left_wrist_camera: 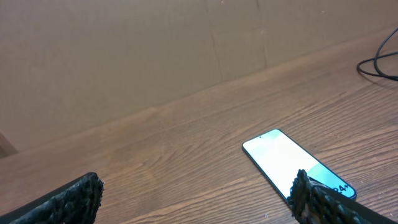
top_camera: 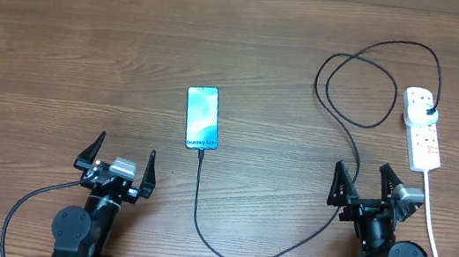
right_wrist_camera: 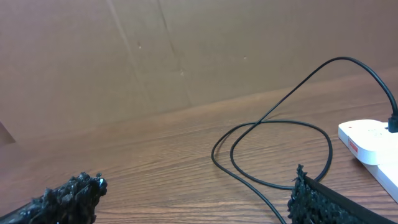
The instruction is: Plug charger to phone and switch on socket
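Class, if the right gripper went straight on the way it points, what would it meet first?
Probably the charger, looped just ahead of the right gripper; the socket sits off to the right. Height is unclear.

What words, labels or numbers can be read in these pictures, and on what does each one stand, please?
"Galaxy S24": at the lower end of the lit screen of the phone, small but just legible from overhead; in the left wrist view it is mostly hidden.
Socket: any markings are too small to read.
No other text is visible.
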